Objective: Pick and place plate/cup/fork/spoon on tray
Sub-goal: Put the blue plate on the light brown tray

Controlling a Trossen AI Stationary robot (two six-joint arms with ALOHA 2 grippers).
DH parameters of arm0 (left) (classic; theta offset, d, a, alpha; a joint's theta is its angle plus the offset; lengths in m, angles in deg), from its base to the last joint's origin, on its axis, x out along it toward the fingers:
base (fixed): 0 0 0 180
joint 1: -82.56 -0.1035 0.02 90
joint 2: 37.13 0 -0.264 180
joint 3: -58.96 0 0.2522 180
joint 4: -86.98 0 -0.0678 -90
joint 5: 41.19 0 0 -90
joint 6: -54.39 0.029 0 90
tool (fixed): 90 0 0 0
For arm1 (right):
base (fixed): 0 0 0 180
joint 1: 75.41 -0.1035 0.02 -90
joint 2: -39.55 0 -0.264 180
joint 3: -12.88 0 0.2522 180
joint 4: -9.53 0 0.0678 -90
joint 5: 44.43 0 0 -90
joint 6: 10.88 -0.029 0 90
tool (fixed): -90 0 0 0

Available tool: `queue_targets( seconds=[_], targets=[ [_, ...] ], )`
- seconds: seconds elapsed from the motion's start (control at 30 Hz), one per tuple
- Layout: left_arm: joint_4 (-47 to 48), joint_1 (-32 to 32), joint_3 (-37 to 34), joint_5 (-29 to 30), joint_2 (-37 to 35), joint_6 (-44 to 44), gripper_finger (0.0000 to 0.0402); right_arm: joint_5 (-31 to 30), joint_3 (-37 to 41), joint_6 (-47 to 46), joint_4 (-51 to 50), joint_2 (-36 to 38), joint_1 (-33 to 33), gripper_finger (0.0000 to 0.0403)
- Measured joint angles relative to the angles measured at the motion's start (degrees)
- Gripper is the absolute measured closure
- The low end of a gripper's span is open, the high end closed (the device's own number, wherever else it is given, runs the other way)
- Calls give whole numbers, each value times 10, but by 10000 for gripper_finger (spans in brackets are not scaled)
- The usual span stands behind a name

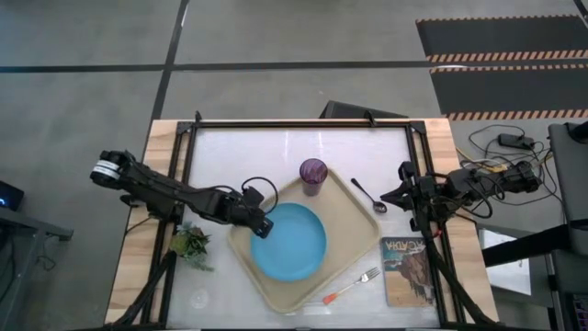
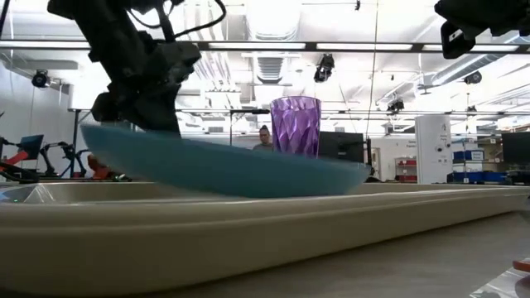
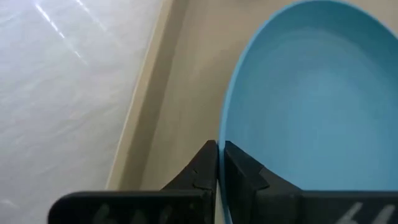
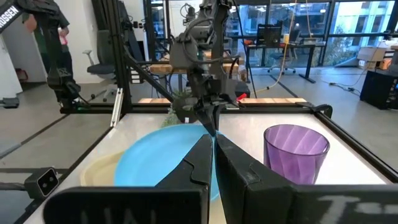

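The light-blue plate [image 1: 292, 243] is over the beige tray [image 1: 351, 219], tilted, with its left rim raised in the low view [image 2: 224, 170]. My left gripper [image 1: 262, 225] is shut on that rim. The purple cup [image 1: 313, 175] stands upright on the tray's far corner. The dark spoon [image 1: 367, 196] lies on the table right of the tray. The orange-handled fork [image 1: 350, 287] lies on the table along the tray's near right edge. My right gripper [image 1: 404, 191] is shut and empty at the table's right side, near the spoon. My left gripper pinches the plate's rim [image 3: 221, 134] at its left side, one finger inside the plate and one outside. The fingers come slanting down from the table's left. The held side is raised and the plate slopes down to the right; its underside shows above the tray's near rim [image 2: 248, 223].
A printed book [image 1: 407, 269] lies at the near right of the table. A small green plant [image 1: 191, 244] lies at the left, close to my left arm. A black frame [image 1: 303, 123] runs along the table's far and side edges.
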Motion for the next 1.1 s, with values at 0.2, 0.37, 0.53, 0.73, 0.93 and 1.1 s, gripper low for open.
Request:
queue_targets(
  seconds=[0.2, 0.37, 0.53, 0.73, 0.93, 1.1],
  targets=[
    [-1, 0, 0, -1, 18, 0, 401, 0, 0, 0, -2, 0, 0, 394],
    [0, 0, 0, -1, 23, 0, 401, 0, 0, 0, -2, 0, 0, 394],
    [0, 0, 0, -2, 23, 0, 380, 0, 0, 4, -2, 0, 0, 394],
    [1, 0, 0, -2, 23, 2, 342, -4, -11, 22, 2, 0, 0, 394],
    [0, 0, 3, -2, 23, 3, 325, -4, -30, 39, 3, 0, 0, 394],
    [-144, 19, 11, 22, 24, 25, 324, -4, -44, 70, 15, -1, 0, 394]
  ],
)
